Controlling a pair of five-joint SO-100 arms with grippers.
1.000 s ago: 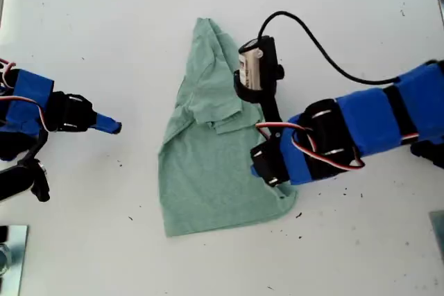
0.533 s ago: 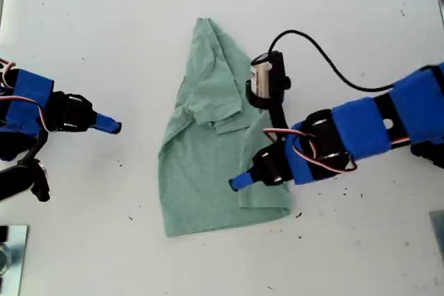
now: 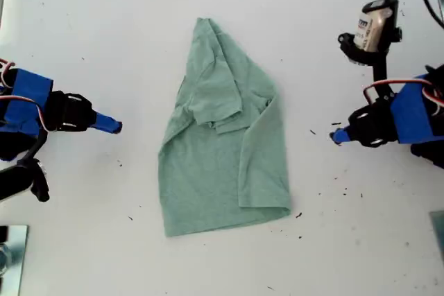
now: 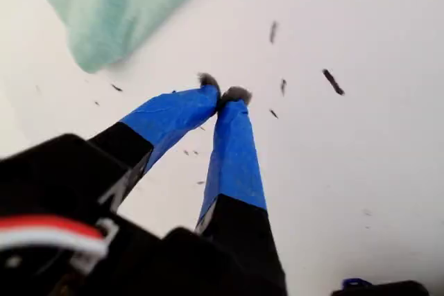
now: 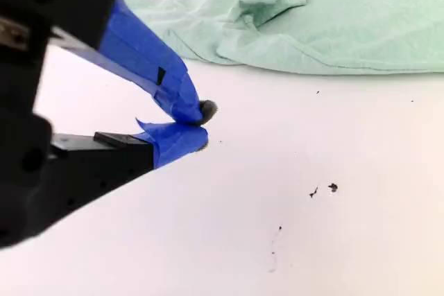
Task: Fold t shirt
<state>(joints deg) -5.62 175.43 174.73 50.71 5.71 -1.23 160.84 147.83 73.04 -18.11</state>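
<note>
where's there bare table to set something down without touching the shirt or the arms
Bare table runs above the t shirt across the exterior view's top, and along the bottom below its hem. Narrower free strips separate the shirt from each end effector: one at that view's left, one at its right. The shirt fills the middle; the side edges are crowded by arms.

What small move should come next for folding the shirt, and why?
Probably open my second gripper and ease it toward the shirt's near edge. The side at the exterior view's right is already folded over, the side facing that gripper looks unfolded, and both it and my first gripper are shut, empty, off the cloth.
</note>
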